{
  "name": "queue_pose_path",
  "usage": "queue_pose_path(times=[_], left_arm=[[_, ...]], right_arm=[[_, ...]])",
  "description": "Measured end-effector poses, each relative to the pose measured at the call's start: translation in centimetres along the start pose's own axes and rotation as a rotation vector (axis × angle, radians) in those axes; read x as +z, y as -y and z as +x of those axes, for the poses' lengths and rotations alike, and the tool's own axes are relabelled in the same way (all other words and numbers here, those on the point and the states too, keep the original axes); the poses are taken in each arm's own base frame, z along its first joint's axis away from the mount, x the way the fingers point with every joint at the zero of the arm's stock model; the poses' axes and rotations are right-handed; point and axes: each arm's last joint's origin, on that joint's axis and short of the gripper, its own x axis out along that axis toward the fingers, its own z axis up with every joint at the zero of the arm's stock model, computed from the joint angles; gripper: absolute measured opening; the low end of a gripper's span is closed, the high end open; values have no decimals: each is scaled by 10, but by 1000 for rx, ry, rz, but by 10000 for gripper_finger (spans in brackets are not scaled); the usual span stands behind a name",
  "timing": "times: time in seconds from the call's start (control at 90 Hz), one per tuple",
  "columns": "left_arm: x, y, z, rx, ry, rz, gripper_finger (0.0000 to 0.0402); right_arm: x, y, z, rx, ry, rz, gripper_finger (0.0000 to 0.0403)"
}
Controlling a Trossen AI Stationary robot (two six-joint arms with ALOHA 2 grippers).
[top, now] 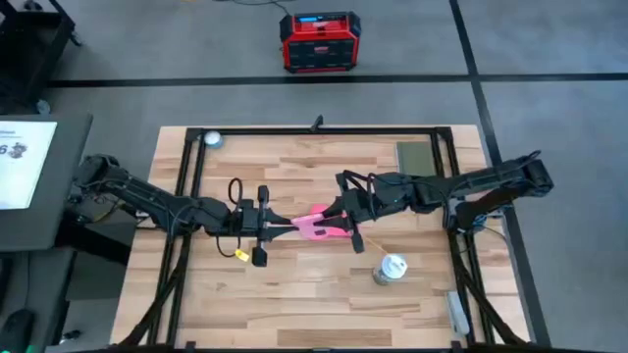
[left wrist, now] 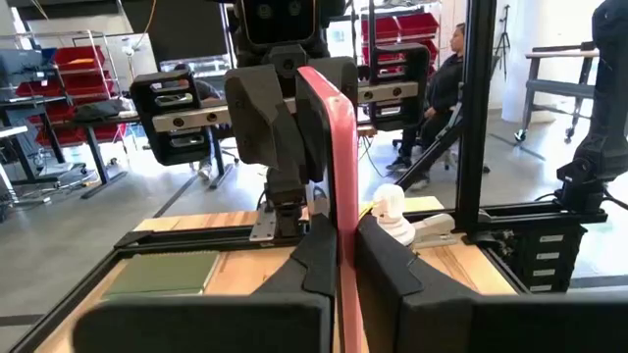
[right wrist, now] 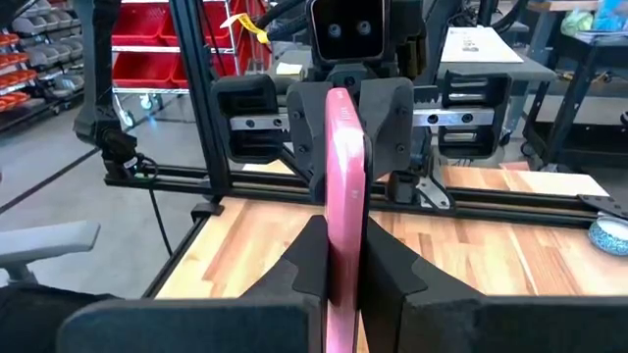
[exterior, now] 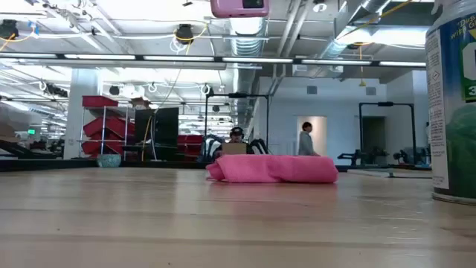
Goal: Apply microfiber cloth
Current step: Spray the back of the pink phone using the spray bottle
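Note:
The pale-pink phone [exterior: 238, 6] is held in the air over the table's middle, standing on its short edge, one long side in each gripper. My left gripper [top: 285, 225] comes from the table's left and is shut on one long side. My right gripper [top: 339, 218] comes from the right and is shut on the other long side. The microfiber cloth [exterior: 271, 169], bright reddish-pink and bunched, lies on the table under the phone [top: 312, 231]; no gripper touches it. My left gripper [left wrist: 339, 265] pinches the phone's long side between its two fingers, one on each flat face. The fingers come level from the table's left and lie across the phone. The phone stands on edge, clear of the table. My right gripper [right wrist: 343, 265] pinches the phone's opposite long side between its two fingers, one on each flat face. The fingers come level from the table's right, across the phone. The phone is on edge and lifted clear.
An olive-green pad [top: 414, 155] lies at the far right of the table. A white-capped can [top: 390, 269] stands near the front right, close to the low camera [exterior: 454, 97]. A small round thing [top: 213, 138] sits at the far left corner. Black frame rails border the table.

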Motion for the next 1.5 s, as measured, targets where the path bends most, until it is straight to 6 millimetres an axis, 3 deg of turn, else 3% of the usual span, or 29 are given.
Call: queue_pose_path(times=[0.733, 1.033, 1.256, 1.5], left_arm=[[0, 0, 0, 3, -1, 4, 1], [0, 0, 0, 7, -2, 7, 34], [-1, -1, 0, 10, -16, 12, 35], [3, -3, -5, 3, -22, 13, 36]], right_arm=[[-1, 0, 0, -25, -8, -14, 15], [0, -2, 1, -74, -1, -42, 15], [-1, -1, 0, -116, -7, -73, 15], [8, 0, -19, -203, -24, -106, 14]])
